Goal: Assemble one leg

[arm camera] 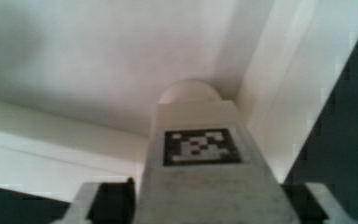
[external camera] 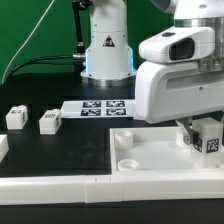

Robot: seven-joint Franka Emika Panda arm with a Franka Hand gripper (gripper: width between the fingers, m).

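My gripper (external camera: 200, 136) is closing on a leg (external camera: 210, 141), a small white block with a black-and-white marker on its face. The leg is at the near corner of the large white panel (external camera: 150, 150) on the exterior view's right. In the wrist view the leg (arm camera: 201, 130) runs out from between my fingers (arm camera: 108, 205), and its rounded end is against the panel (arm camera: 87, 60) near the panel's edge. Whether it sits in a socket is hidden. Two more legs (external camera: 17, 116) (external camera: 50, 121) lie on the table at the exterior view's left.
The marker board (external camera: 100, 106) lies behind the panel, in front of the robot base (external camera: 105, 50). A white rail (external camera: 60, 186) runs along the table's front edge. Open round sockets (external camera: 128, 140) (external camera: 131, 162) show at the panel's left corners.
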